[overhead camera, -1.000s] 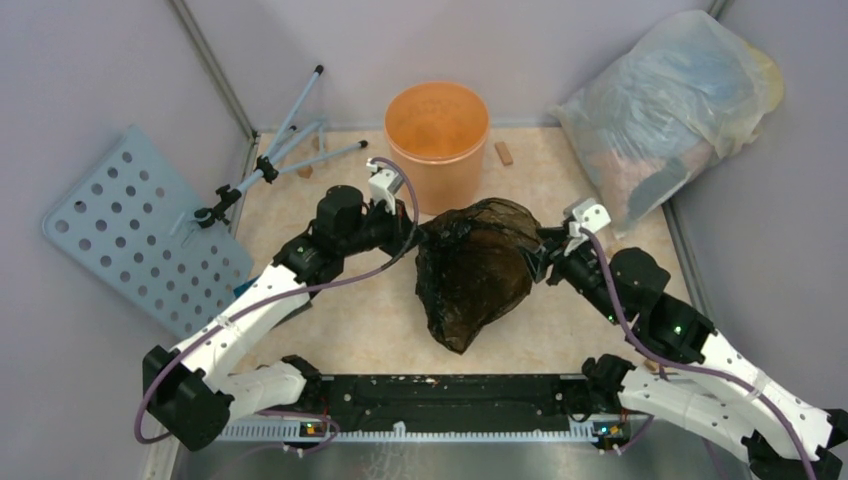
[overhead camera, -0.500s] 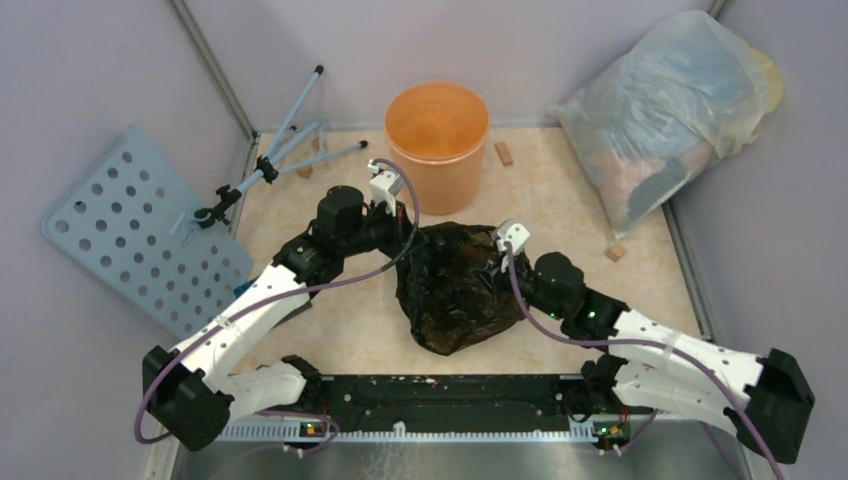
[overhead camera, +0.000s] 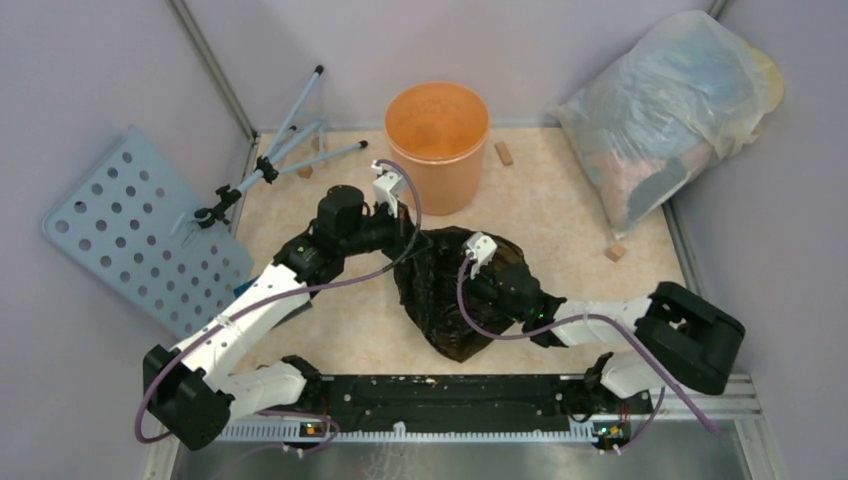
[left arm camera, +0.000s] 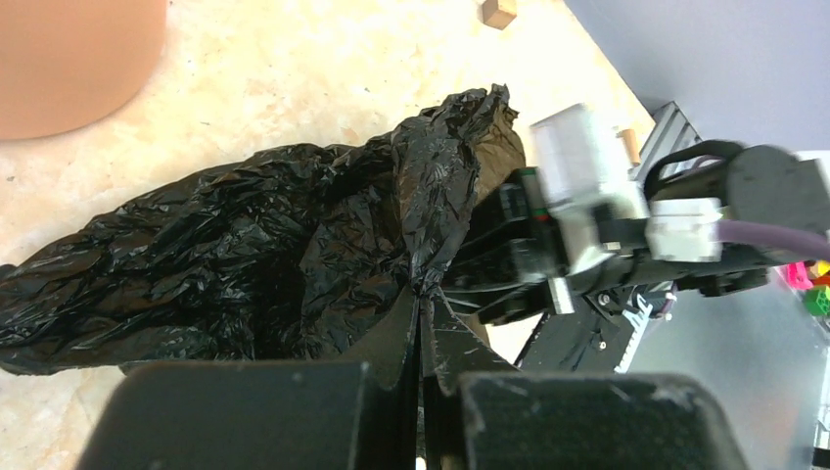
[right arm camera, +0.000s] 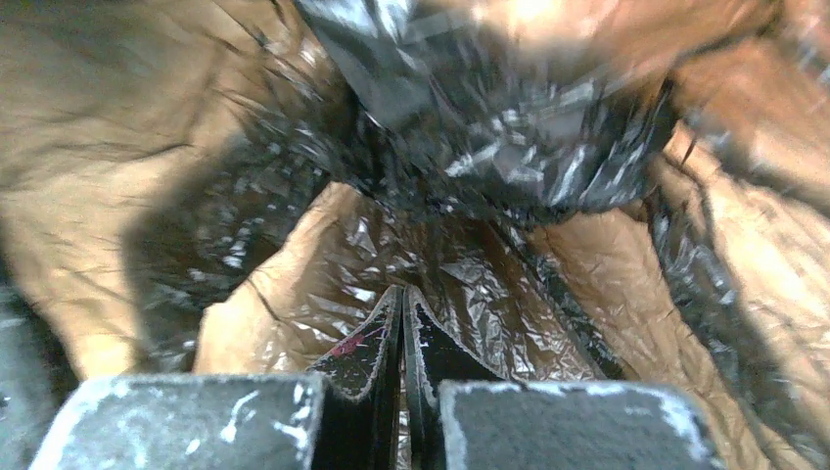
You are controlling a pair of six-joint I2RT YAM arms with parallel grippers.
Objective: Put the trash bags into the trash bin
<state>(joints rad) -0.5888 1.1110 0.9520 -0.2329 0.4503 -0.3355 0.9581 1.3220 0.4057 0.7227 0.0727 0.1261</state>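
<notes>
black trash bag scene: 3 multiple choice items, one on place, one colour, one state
1. Where is the black bag? A) inside the bin B) on the table, nearer than the orange bin C) hanging on a wall
2. The bin's colour? A) orange B) blue C) green
3. The left gripper is: A) wide open B) shut on a bottle C) shut on the bag
Answers: B, it lies on the tabletop short of the bin; A, orange walls; C, it pinches a bag fold.
</notes>
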